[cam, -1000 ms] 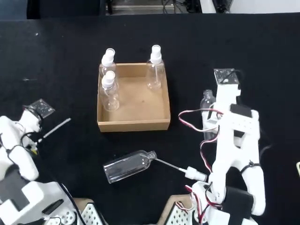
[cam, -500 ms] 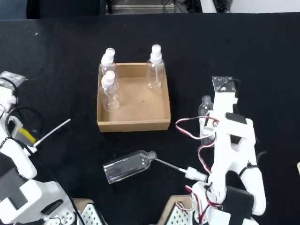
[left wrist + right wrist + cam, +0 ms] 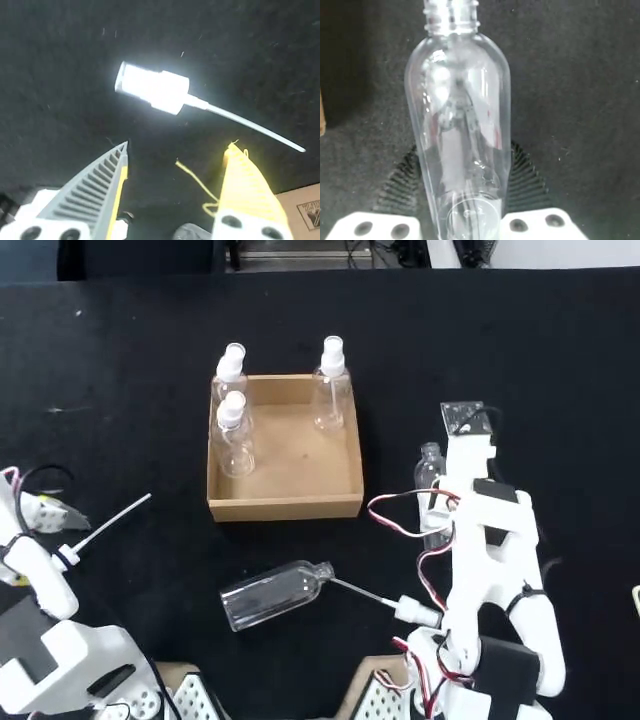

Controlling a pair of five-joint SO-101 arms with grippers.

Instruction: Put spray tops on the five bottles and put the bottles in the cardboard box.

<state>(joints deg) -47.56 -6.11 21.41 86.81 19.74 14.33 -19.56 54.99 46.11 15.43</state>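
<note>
Glossy plastic bottle [image 3: 457,125], matt cloth table [image 3: 520,340]

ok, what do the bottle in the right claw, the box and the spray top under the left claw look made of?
bottle: clear glossy plastic, probably; see-through, with sharp highlights.
cardboard box: matte brown cardboard, raw-looking walls.
spray top: opaque white plastic, likely; smooth, with thin dip tube.

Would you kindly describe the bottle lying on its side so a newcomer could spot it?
Find the cardboard box on the black table. Just below it in the high view lies a clear bottle. It alone lies loose: three capped bottles stand in the box, and the held bottle lies in the right gripper.
</note>
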